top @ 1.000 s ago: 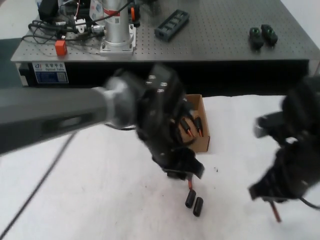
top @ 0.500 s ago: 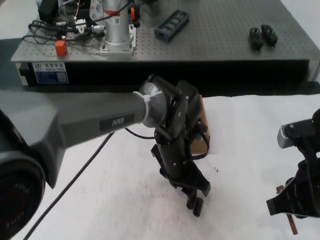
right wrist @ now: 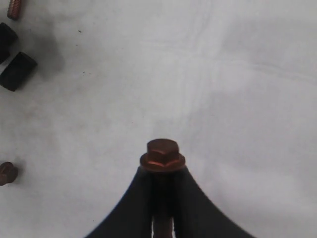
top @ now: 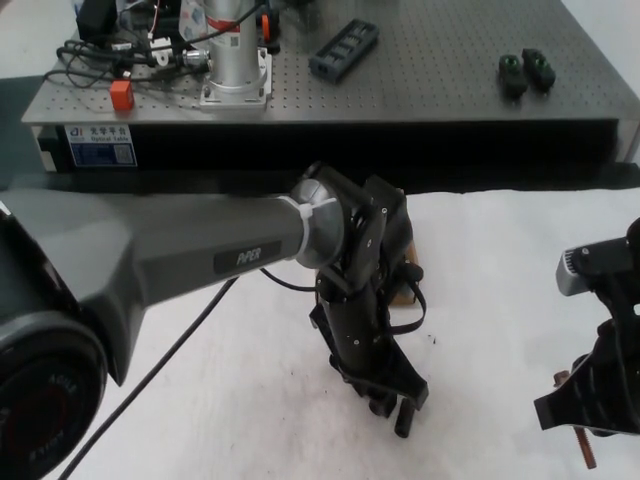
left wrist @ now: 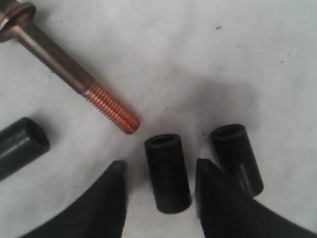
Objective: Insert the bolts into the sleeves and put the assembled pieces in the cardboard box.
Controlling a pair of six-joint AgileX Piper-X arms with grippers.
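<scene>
High view:
- My left gripper (top: 392,390) is down on the white cloth (top: 200,400), just in front of the cardboard box (top: 404,292). It sits there because the loose sleeves lie at that spot; one sleeve (top: 404,421) pokes out past my fingertips.
- My wrist hides what is in the box.
- My right gripper (top: 582,428) hangs well apart at the near right. A copper bolt (top: 587,452) points down from it, probably parked until a sleeve is brought up.

Left wrist view:
- My fingers (left wrist: 99,208) stand moderately open, with some room on the left side of the middle sleeve (left wrist: 167,173) but almost none on the right. I touch nothing that I can see. It lies lengthwise in the gap, so closing should catch it.
- A second sleeve (left wrist: 236,148) lies just beside it, partly under my other finger. I judge it could get nudged or pinched along.
- A third sleeve (left wrist: 20,146) lies off to one side.
- A spare bolt (left wrist: 69,74) lies flat nearby, with its thread end near the middle sleeve.

Right wrist view:
- My fingers (right wrist: 198,213) are narrow, clamped on the bolt's shank just under the hex head (right wrist: 162,154). The head sits clear of my fingertips.
- Two sleeves (right wrist: 16,70) lie on the cloth far off.
</scene>
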